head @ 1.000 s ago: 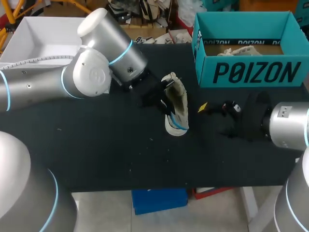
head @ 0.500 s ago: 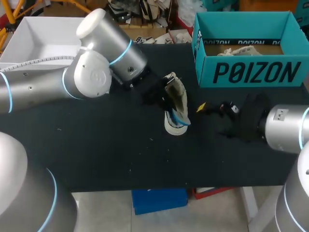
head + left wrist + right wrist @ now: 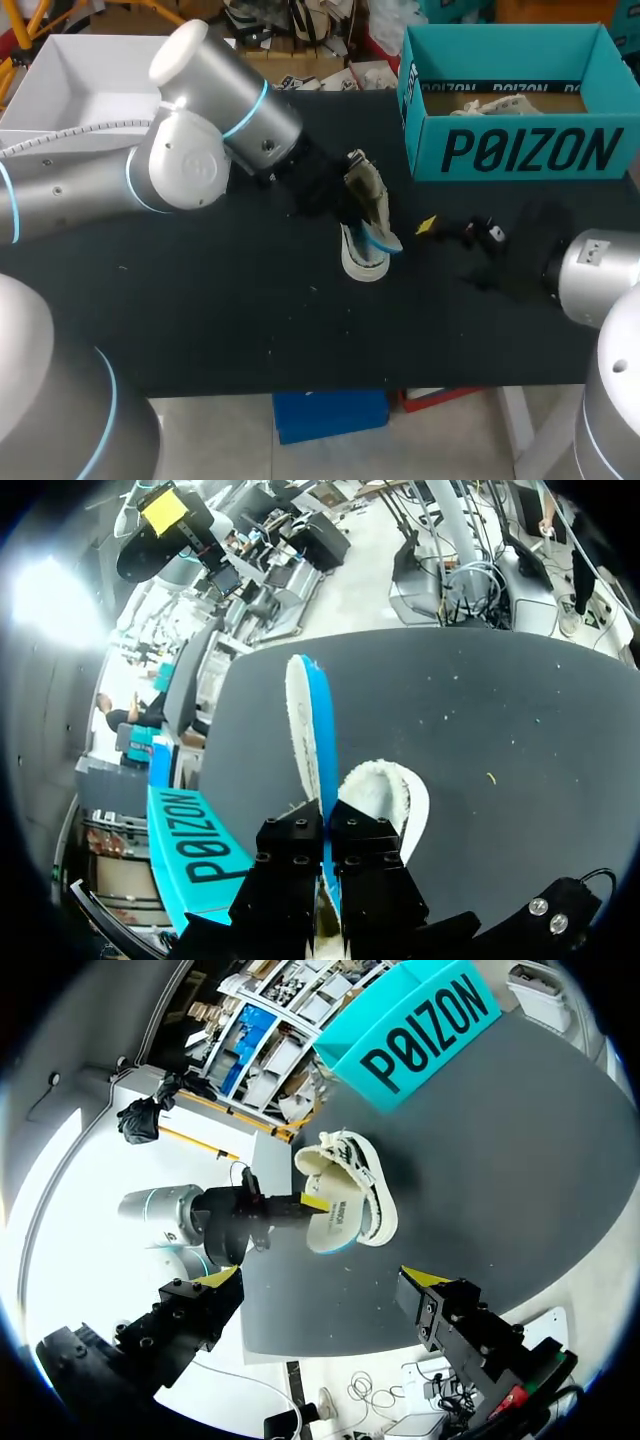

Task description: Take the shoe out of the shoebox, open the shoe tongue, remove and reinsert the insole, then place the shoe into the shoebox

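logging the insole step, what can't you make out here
Left wrist view: yellow tips of the left gripper, covered by its own dark finger bodies around the insole.
Head view: near part of shoebox floor, blocked by its front wall.
All views: how much insole sits inside the shoe, hidden by its upper.

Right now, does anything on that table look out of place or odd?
The white-and-blue insole stands on edge, partway out of the shoe, pinched between the left fingers. The shoe is out on the table, not in the teal shoebox. That suits the task; nothing looks spilled or damaged.
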Robot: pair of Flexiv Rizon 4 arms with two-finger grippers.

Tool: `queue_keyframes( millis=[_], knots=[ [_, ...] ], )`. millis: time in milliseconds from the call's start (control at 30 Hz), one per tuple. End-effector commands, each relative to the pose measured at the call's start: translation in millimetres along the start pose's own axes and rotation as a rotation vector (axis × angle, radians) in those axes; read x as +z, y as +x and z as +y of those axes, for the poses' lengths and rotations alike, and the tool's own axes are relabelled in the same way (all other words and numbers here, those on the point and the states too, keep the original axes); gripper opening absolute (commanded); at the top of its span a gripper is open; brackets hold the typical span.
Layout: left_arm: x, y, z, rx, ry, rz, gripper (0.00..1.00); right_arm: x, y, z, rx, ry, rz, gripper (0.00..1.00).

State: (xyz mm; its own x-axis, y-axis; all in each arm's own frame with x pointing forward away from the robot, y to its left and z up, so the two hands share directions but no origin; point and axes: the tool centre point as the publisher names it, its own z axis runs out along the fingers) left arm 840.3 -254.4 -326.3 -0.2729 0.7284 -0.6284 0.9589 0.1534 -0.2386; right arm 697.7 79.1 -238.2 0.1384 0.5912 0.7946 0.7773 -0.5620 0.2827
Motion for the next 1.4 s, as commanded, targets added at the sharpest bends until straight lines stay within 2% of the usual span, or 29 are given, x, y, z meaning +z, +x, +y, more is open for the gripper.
queue_keyframes(
  millis=[33, 333, 633, 1167, 1267, 1400],
  knots=[
    [-4.5, 3.4, -10.5, 0.014, -0.014, -0.027, 0.0, -5.2, -3.2, 4.1, 0.0, 0.117, 0.008, 1.0],
    [-5.5, 4.0, -17.7, 0.014, -0.026, -0.107, 0.0, -5.2, -3.2, 4.1, 0.0, 0.117, 0.008, 1.0],
    [-3.9, 3.2, -25.1, -0.005, -0.022, -0.141, 0.0, -5.2, -3.2, 4.1, 0.0, 0.117, 0.008, 1.0],
    [4.8, 5.5, 1.8, -0.005, -0.038, -0.104, 0.0, -5.2, -3.2, 4.1, 0.0, 0.117, 0.008, 1.0],
    [5.2, 4.9, 4.2, 0.007, -0.023, -0.126, 0.0, -5.2, -3.2, 4.1, 0.0, 0.117, 0.008, 1.0],
    [4.2, 3.1, 0.2, -0.005, 0.049, -0.184, 0.0, -5.2, -3.2, 4.1, 0.0, 0.117, 0.008, 1.0]
  ],
)
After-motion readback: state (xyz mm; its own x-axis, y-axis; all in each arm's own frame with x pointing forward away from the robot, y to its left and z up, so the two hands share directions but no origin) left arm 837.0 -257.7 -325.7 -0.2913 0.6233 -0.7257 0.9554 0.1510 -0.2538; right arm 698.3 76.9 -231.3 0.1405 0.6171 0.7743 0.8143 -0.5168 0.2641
